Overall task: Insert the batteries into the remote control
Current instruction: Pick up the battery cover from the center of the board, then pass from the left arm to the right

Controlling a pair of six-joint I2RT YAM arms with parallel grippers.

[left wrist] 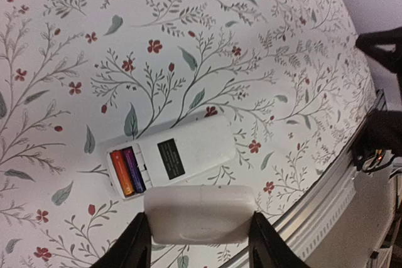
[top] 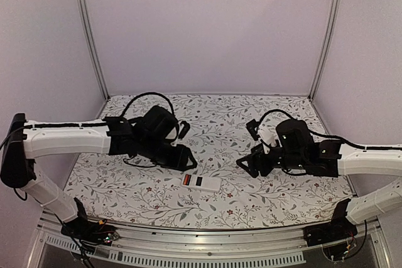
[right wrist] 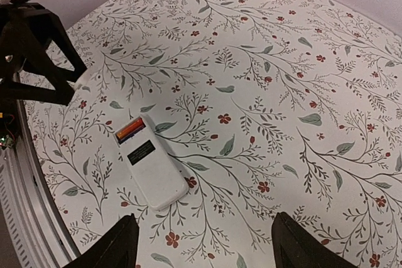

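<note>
left gripper [left wrist: 200,224] clamped on the white battery cover [left wrist: 201,208], holding it just beside the remote control [left wrist: 188,155] — remote lies back-up on the floral tablecloth [right wrist: 282,61], batteries [left wrist: 127,171] side by side in its recess. right gripper [right wrist: 201,243] spread wide, nothing in it — off to the remote's side.

batteries [left wrist: 127,171] in remote control [left wrist: 196,152], on table [left wrist: 264,36], cover [left wrist: 201,208] in left end effector [left wrist: 201,240]
</note>
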